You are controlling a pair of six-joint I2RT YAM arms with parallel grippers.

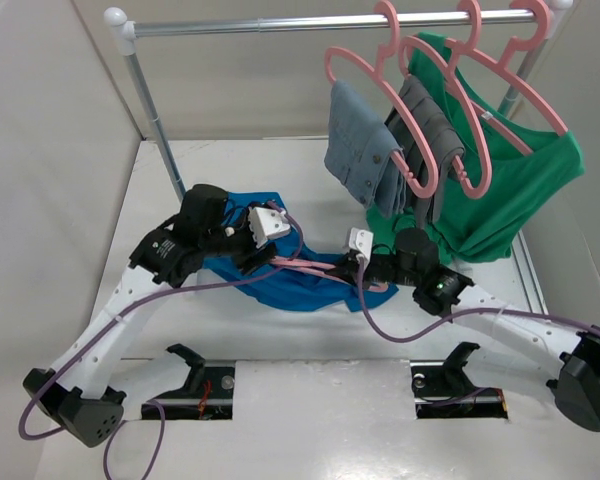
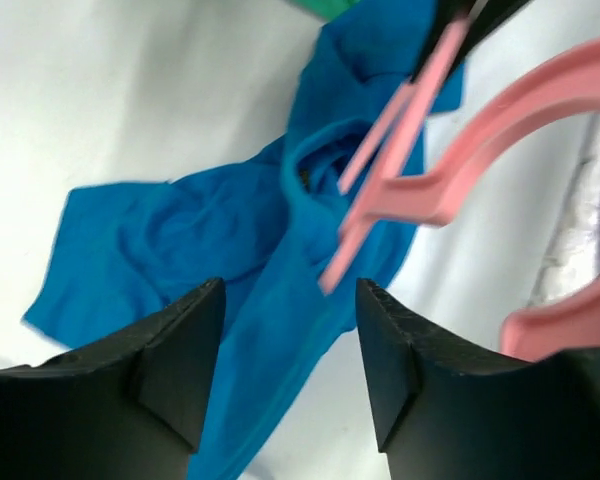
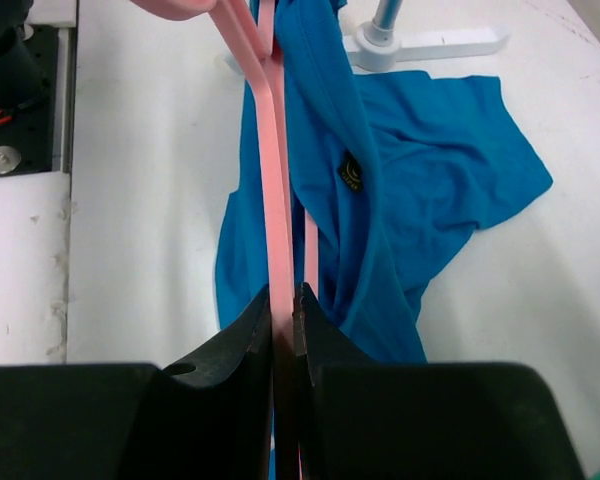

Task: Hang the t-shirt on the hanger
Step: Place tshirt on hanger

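Inside my right gripper [image 3: 285, 295] the hanger [image 3: 267, 150] is pinched; my left gripper [image 2: 290, 290] hangs spread above the t-shirt [image 2: 180, 230]; next it should grab it.

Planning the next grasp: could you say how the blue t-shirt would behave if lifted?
The t-shirt lies in soft folds, so it will probably droop limply. It looks thin, likely light, and may slip along the hanger.

The white table [image 1: 310, 345] has a blue t-shirt [image 1: 298, 293] lying crumpled on it. A rack [image 1: 152, 110] stands there too.
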